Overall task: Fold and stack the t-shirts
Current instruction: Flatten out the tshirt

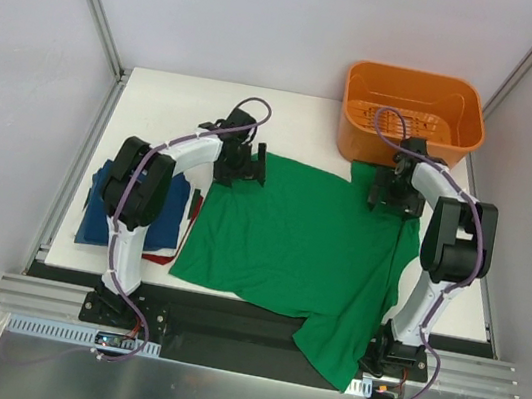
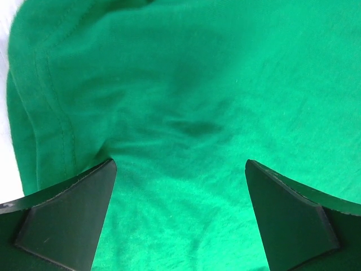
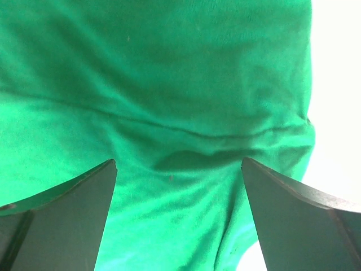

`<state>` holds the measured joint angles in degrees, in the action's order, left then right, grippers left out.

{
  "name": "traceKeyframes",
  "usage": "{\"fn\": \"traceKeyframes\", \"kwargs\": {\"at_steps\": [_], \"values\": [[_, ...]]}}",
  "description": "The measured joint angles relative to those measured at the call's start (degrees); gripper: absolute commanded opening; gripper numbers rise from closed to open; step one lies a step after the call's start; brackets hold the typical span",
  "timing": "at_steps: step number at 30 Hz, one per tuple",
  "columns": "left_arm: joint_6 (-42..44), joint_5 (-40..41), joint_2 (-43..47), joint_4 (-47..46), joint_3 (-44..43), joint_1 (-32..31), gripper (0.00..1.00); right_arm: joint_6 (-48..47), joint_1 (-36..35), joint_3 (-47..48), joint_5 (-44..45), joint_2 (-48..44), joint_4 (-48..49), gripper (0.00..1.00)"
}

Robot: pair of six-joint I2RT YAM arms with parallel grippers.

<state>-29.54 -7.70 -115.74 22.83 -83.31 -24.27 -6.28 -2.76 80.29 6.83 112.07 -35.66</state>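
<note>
While both arms reached out over it, the white worktop (image 1: 160, 102) showed as a smooth, matte, rectangular slab. Across its middle and right side lay the bright green t-shirt (image 1: 291, 234), a soft knit spread mostly flat in a rough square with gentle creases. Its near right corner spilled over the front edge of the worktop, beside the right arm's base, and one sleeve pointed toward the far right corner. A stitched hem ran along the cloth edge in the left wrist view, and a shallow ridge of fabric crossed the right wrist view.

At that far right corner stood the orange plastic basket (image 1: 356, 143), glossy, round-cornered and slotted in its floor, just beside the green sleeve. Along the left edge sat the navy blue t-shirt (image 1: 102, 214), folded into a neat rectangle partly hidden by the left arm. A thin red t-shirt edge (image 1: 160, 259) peeked out beside it.

The left pincer (image 2: 180, 164) hovered at the green tee's far left corner, its dark wedge-shaped fingers spread wide, gripping nothing. The right pincer (image 3: 179, 162) was spread just as wide over the far right shoulder.
</note>
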Motion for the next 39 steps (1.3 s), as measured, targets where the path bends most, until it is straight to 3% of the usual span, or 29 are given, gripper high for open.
{"fn": "traceKeyframes", "kwargs": {"at_steps": [5, 13, 17, 25, 39], "values": [[-0.04, 0.37, 5.25, 0.17, 5.46, -0.57, 0.99, 0.83, -0.44, -6.91, 0.17, -9.18, 1.86, 0.97], [-1.79, 1.9, 20.35, -0.02, 15.98, -5.86, 0.99, 9.35, -4.44, -28.13, 0.7, -36.61, 3.56, 0.97], [-3.48, 1.7, 23.08, -1.99, 21.2, -8.07, 0.99, 12.07, -3.91, -38.1, 1.09, -41.83, 3.17, 0.97], [-5.07, 0.42, 20.7, -4.31, 25.49, -8.41, 0.99, 11.87, 1.99, -41.48, -4.74, -36.11, 6.14, 0.97], [-6.05, -0.44, 14.82, -6.05, 21.22, -6.95, 0.99, 9.51, 9.22, -24.26, -1.07, -16.76, 6.62, 0.97]]}}
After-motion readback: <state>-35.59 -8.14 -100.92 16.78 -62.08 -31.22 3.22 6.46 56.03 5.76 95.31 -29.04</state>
